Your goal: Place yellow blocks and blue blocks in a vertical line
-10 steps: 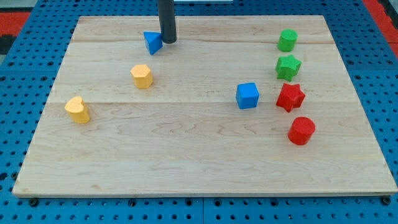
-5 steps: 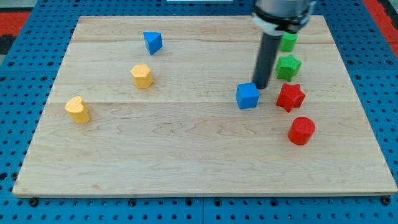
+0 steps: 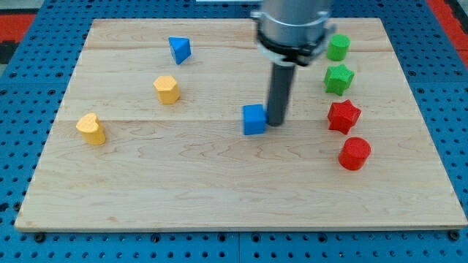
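Observation:
My tip (image 3: pixel 276 121) touches the right side of the blue cube (image 3: pixel 254 120) near the board's middle. A blue triangular block (image 3: pixel 179 50) lies at the upper left. A yellow hexagonal block (image 3: pixel 167 89) sits below it, and a yellow heart-shaped block (image 3: pixel 91 128) lies further down at the left.
At the right a column holds a green cylinder (image 3: pixel 337 47), a green star (image 3: pixel 338 78), a red star (image 3: pixel 343 116) and a red cylinder (image 3: pixel 355 153). The wooden board (image 3: pixel 219 190) lies on a blue pegboard.
My tip went from the blue triangle across to the blue cube's right side, then pushed the cube leftward by about 50 px. The other blocks stayed put.

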`<action>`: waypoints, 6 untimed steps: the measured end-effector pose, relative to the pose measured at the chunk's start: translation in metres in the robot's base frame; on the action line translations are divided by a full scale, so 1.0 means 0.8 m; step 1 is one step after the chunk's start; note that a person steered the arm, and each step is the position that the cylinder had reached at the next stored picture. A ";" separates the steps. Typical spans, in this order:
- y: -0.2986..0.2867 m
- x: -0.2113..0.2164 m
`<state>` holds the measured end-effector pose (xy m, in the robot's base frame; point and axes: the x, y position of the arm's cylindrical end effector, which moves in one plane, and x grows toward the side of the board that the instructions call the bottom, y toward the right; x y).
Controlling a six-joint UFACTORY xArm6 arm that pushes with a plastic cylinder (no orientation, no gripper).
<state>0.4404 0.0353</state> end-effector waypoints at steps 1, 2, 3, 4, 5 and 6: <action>-0.071 -0.019; -0.130 -0.008; -0.149 -0.004; -0.152 -0.004; -0.195 -0.024; -0.213 -0.039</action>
<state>0.4092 -0.1350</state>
